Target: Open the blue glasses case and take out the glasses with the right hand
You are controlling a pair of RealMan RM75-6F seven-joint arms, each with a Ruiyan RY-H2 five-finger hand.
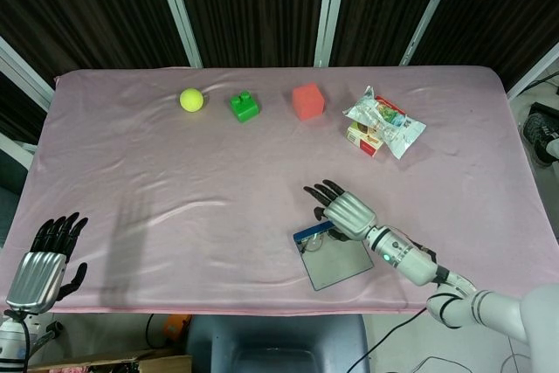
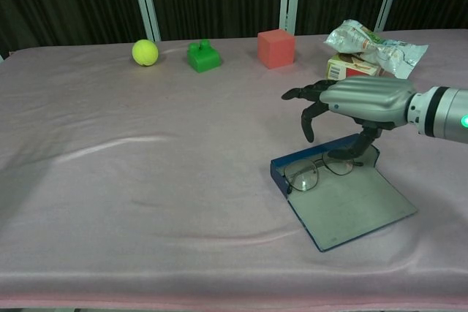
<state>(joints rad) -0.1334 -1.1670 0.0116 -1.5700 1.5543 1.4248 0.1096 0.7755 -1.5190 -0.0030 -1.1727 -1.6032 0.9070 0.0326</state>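
While blue glasses case lies open, right hand hovers over glasses, fingers spread, empty.

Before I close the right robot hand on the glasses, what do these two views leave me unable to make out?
- Thumb contact: in the chest view the right robot hand hovers over the thin wire-framed glasses; touch unclear.
- Head view: that hand covers part of the open blue glasses case.
- Left robot hand: only in the head view, out of the chest view's frame.
- Print on the crinkly snack packet: too small.
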